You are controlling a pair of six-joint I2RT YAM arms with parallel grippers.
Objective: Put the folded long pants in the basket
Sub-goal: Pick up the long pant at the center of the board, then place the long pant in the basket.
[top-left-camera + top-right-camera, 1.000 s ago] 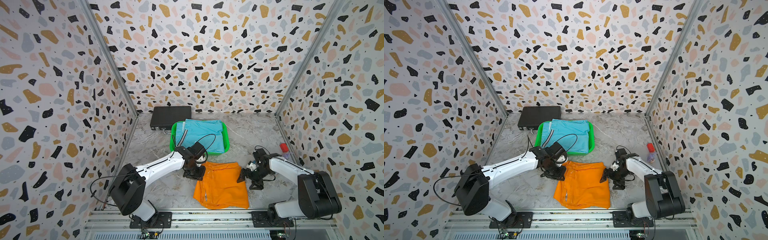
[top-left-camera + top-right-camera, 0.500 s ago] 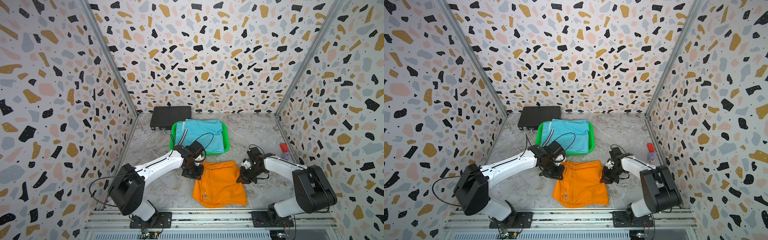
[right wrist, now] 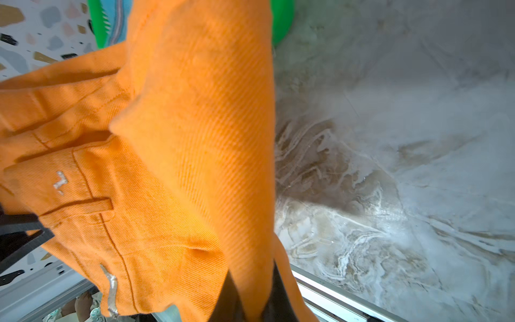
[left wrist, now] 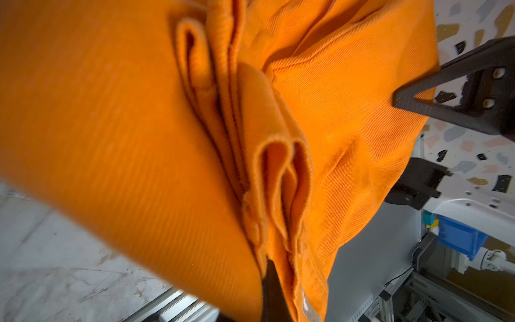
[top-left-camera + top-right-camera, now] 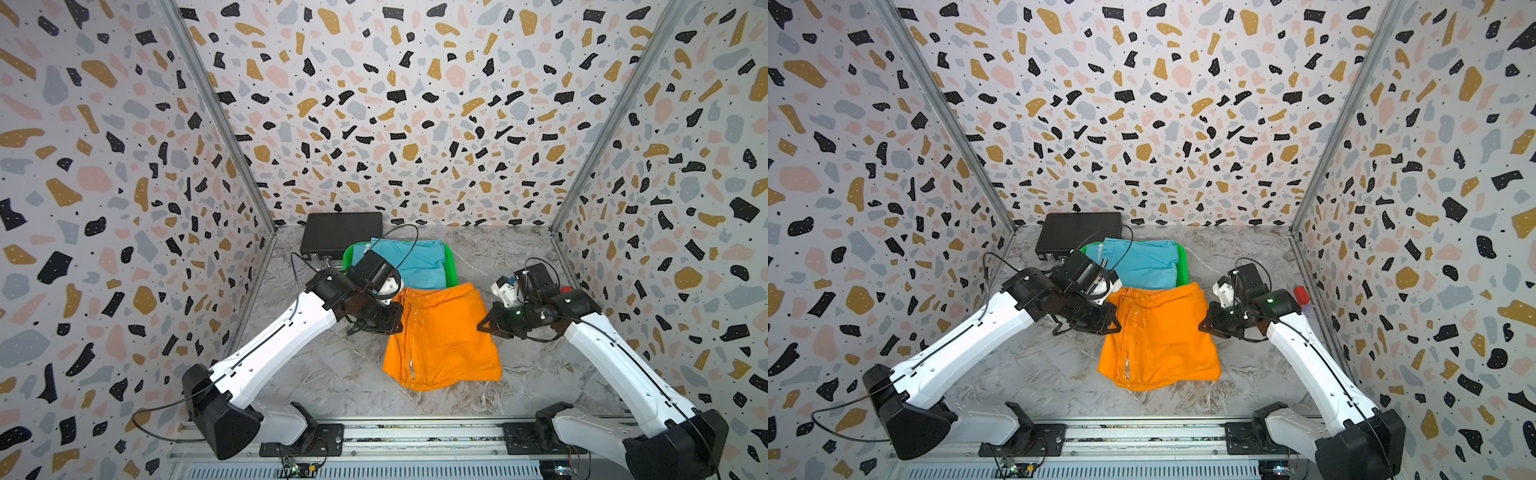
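Two-sided hold on the orange pants (image 5: 440,345), slung low over the marbled table (image 5: 332,374). Near hem sagging toward that surface; touching it or not, cannot tell. At the cloth's left edge, left gripper (image 5: 400,322) clenched on the layered folds, with a dark left fingertip (image 4: 270,292) seen in the left wrist view pinching the stacked hems. At the opposite edge, right gripper (image 5: 482,326) likewise clamped on cloth, with black right fingertips (image 3: 278,301) seen in the right wrist view closed over an orange fold. Between the two, fabric stretched roughly flat, pocket seam and small pale marks showing. Farther back, in both top views, far edge of the orange pants overlapping the near rim of the basket (image 5: 452,266). Inside it, folded turquoise pants (image 5: 415,262), striped along one side. By the right wall, near the right arm, a small red-topped item (image 5: 566,289), too small to name. Farthest, against the back wall and just beside the basket's far left corner, a flat black box (image 5: 340,232).
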